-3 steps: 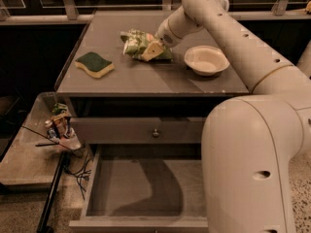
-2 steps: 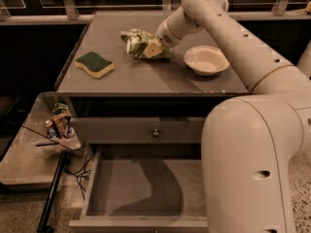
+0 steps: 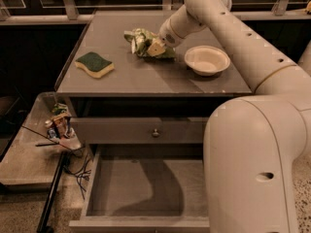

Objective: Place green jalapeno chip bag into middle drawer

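Observation:
The green jalapeno chip bag point(image 3: 138, 39) lies crumpled on the grey countertop point(image 3: 146, 79), towards the back and left of a white bowl. My gripper point(image 3: 155, 47) reaches in from the right and is down on the bag's right side, touching it. The middle drawer point(image 3: 141, 191) is pulled out below the counter at the front, with a bare grey floor. My arm's shadow falls across the drawer floor.
A green-and-yellow sponge point(image 3: 95, 64) lies on the counter's left. A white bowl point(image 3: 207, 59) sits just right of the bag. A closed drawer front with a round knob point(image 3: 155, 132) is above the open drawer. A low side shelf with clutter and cables point(image 3: 60, 127) stands at the left. My arm's body fills the right.
My gripper has shifted very slightly to the right at the bag. The bag has shifted with it; the sponge, bowl and drawer stay where they were.

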Robot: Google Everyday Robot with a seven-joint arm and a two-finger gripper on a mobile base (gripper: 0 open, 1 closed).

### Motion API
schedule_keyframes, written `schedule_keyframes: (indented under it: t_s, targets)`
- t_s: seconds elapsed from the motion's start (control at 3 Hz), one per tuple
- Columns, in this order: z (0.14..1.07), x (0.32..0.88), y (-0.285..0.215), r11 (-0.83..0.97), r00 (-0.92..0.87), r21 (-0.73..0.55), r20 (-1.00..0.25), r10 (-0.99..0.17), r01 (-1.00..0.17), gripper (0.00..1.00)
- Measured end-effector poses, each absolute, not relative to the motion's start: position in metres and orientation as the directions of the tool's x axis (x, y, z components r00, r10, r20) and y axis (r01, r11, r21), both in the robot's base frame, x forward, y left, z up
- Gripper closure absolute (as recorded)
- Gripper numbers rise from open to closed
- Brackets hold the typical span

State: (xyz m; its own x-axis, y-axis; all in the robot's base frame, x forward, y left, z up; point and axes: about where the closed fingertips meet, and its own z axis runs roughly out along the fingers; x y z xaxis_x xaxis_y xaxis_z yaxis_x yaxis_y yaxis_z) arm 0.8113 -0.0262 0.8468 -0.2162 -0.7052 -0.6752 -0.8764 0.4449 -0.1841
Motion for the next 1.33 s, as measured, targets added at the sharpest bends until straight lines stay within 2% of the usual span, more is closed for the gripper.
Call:
schedule_keyframes:
  t_s: [0.67, 1.33]
  targets:
    - [0.88, 0.78, -0.048, 0.439, -0.174, -0.208, -0.708, -0.684, -0.874, 1.0]
    - [0.923, 0.708, -0.07, 0.439, -0.088, -0.27, -0.762, -0.642, -0.857, 1.0]
